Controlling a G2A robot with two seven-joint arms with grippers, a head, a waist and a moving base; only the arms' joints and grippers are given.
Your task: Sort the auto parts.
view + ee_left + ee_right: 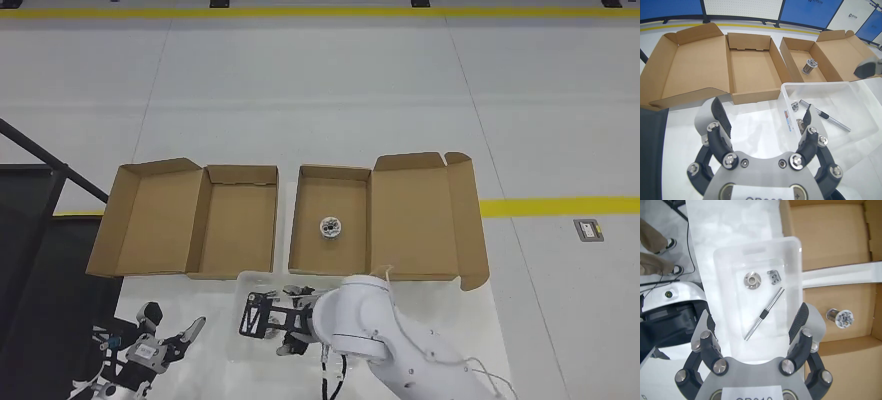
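- Three auto parts lay in the clear bin [757, 245]: a rod [772, 303], a flanged disc [752, 280] and a small block [774, 277].
- I judged the rod best pinched squarely across its dark collar.
- My right hand [756, 316] hung above the bin, spread wide and empty.
- My left hand [762, 107] hovered beside the bin over the table [687, 132], also wide.

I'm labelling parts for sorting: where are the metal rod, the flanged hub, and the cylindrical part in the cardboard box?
metal rod [763, 313], right wrist view, on its black collar.
flanged hub [752, 280], right wrist view, on its central boss.
cylindrical part [809, 66], left wrist view, on its side below the top face.
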